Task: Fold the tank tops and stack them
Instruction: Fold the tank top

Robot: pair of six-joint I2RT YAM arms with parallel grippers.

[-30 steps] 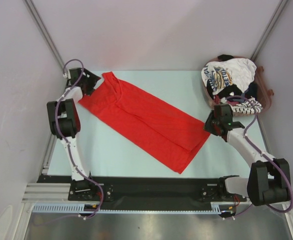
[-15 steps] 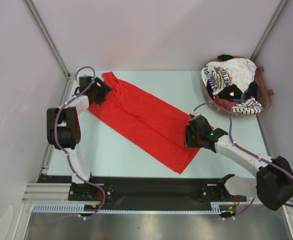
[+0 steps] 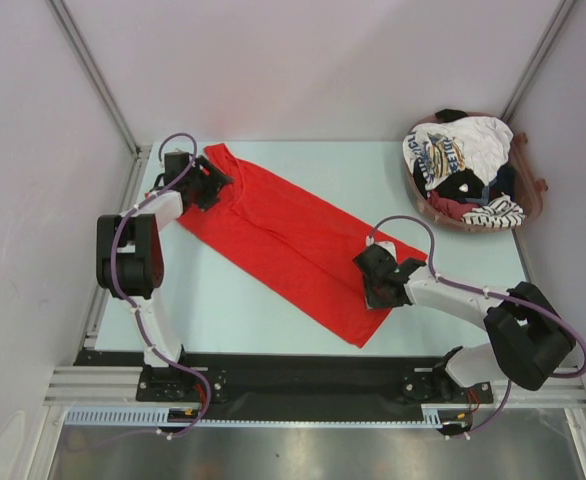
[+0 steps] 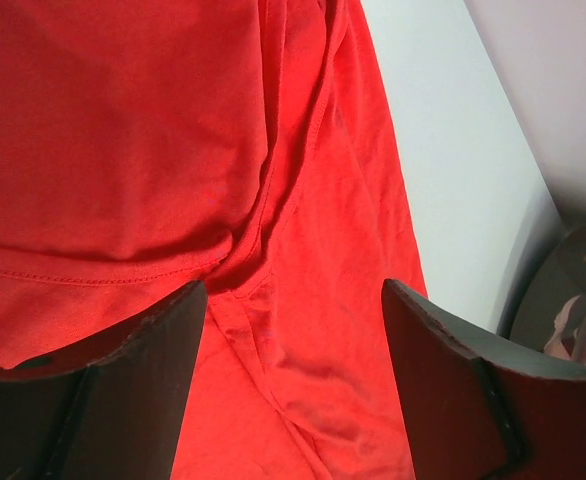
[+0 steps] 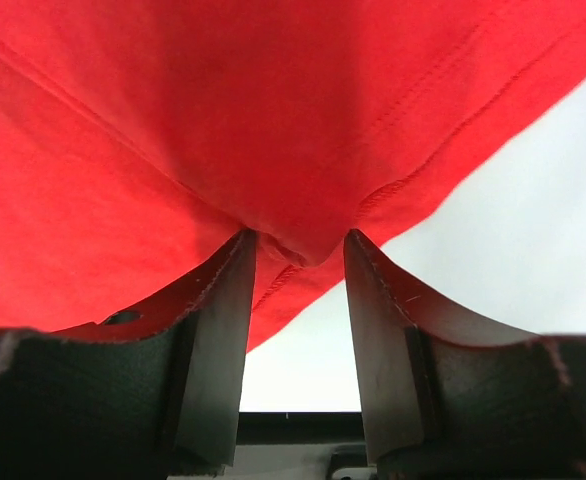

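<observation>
The red tank top (image 3: 293, 235) lies flat on the table, running diagonally from far left to near right. My left gripper (image 3: 219, 186) is open over its strap end; in the left wrist view the jaws (image 4: 293, 300) stand wide apart above the red cloth (image 4: 123, 120). My right gripper (image 3: 373, 290) is at the hem end. In the right wrist view it (image 5: 300, 240) is partly closed, with the tips still apart over the red hem (image 5: 223, 100). The white printed top (image 3: 448, 155), the striped top (image 3: 493, 212) and a dark top (image 3: 463, 185) lie in the basket.
A brown basket (image 3: 535, 190) stands at the far right corner of the pale table (image 3: 233, 300); it also shows in the left wrist view (image 4: 563, 290). Walls close in on the left, the back and the right. A black rail (image 3: 303, 375) runs along the near edge.
My right arm swung left from beside the basket onto the red top's hem end and its jaws opened slightly. My left gripper moved right onto the strap end.
</observation>
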